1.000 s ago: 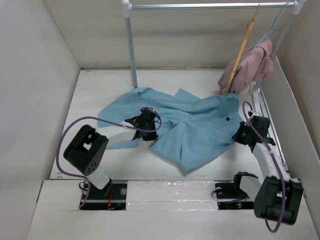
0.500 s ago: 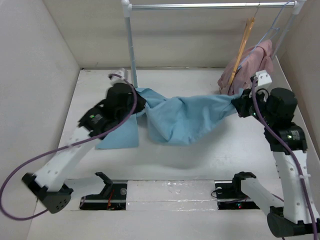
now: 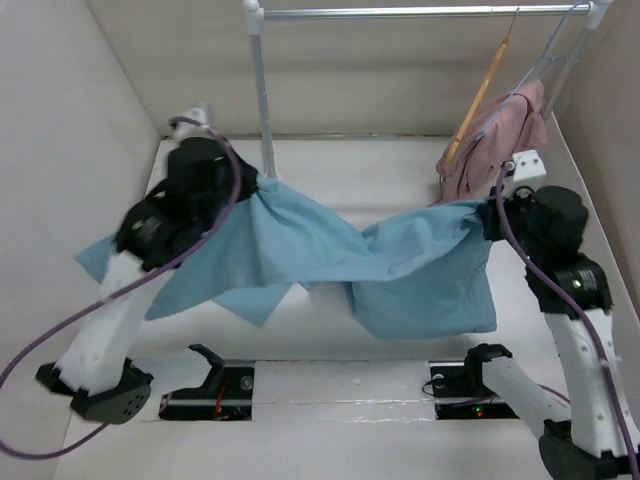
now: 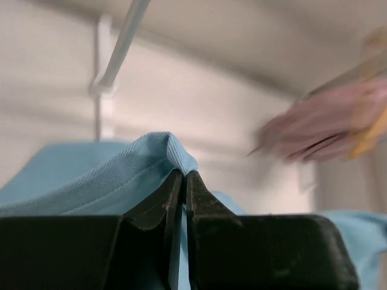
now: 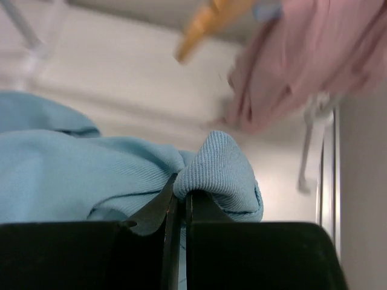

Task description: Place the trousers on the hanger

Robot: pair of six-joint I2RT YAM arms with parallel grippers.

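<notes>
You hold the trousers (image 3: 330, 250), soft, finely ribbed light blue cloth, slung between both arms and sagging mid-span over the table. Your left gripper (image 4: 183, 176) is pinched tight on a stitched fold, and your right gripper (image 5: 179, 194) is clamped on a bunched corner. The tan wooden hanger (image 3: 478, 95) hangs far right beside a pink garment (image 3: 510, 130). Compared with half a second ago, the cloth is spread wider and drapes lower.

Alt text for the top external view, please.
Two arms hold the light blue trousers stretched in the air between them, the left claw pinching one end, the right claw the other. The wooden hanger hangs from the rail beside a pink garment.
</notes>
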